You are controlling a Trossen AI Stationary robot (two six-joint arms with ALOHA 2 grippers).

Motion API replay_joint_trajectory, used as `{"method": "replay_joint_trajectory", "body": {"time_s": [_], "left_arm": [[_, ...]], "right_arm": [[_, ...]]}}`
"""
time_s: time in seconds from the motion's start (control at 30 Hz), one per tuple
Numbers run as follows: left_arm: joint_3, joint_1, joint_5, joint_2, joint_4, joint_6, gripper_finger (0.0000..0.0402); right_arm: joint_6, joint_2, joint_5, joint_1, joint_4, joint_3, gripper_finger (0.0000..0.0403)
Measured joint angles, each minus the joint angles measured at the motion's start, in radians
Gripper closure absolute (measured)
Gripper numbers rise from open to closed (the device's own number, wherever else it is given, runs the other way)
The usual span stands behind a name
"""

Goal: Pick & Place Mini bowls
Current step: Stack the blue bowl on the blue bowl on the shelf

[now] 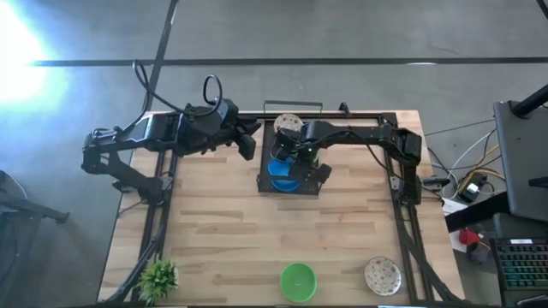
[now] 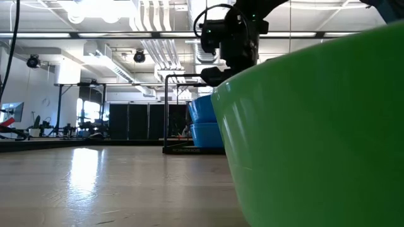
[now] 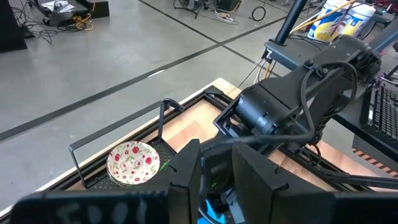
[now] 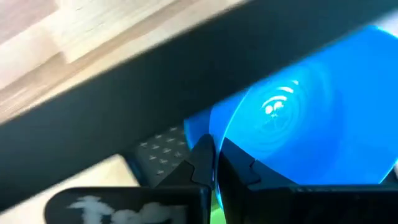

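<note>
A black wire rack (image 1: 265, 184) stands at the table's far middle. Blue mini bowls (image 1: 281, 168) lie stacked in it, and a floral mini bowl (image 1: 288, 124) lies in its far part, also seen in the left wrist view (image 3: 132, 163). My right gripper (image 1: 297, 161) hangs over the rack, shut on the top blue bowl (image 4: 298, 118). My left gripper (image 1: 250, 144) waits open just left of the rack. A green mini bowl (image 1: 298, 281) and another floral mini bowl (image 1: 383, 275) rest on the table near its near edge. My right gripper pinches the top blue bowl's rim (image 4: 198, 134) between its two fingers, coming from above and pointing down. The bowl is over the stack in the rack. Whether it rests on the bowl beneath, I cannot tell.
A small potted plant (image 1: 158, 278) stands at the near left corner. The green bowl (image 2: 315, 126) fills the low view's right half and hides much of the rack (image 2: 180, 150). Bare wood lies between the rack and the near bowls.
</note>
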Motion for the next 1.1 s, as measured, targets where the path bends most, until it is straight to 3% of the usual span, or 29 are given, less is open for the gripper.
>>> {"method": "replay_joint_trajectory", "body": {"time_s": [0.47, 0.9, 1.1], "left_arm": [[0.0, 0.001, 0.0, 0.0, 0.0, 0.031, 0.0317], [0.0, 0.002, 0.0, 0.0, 0.0, 0.058, 0.0317], [0.0, 0.002, 0.001, 0.0, 0.0, 0.058, 0.0317]], "right_arm": [[0.137, 0.001, 0.0, 0.001, 0.053, 0.0, 0.0391], [0.15, -0.006, 0.004, 0.001, 0.063, 0.0, 0.0301], [0.157, -0.027, 0.054, 0.004, 0.06, 0.013, 0.0282]]}}
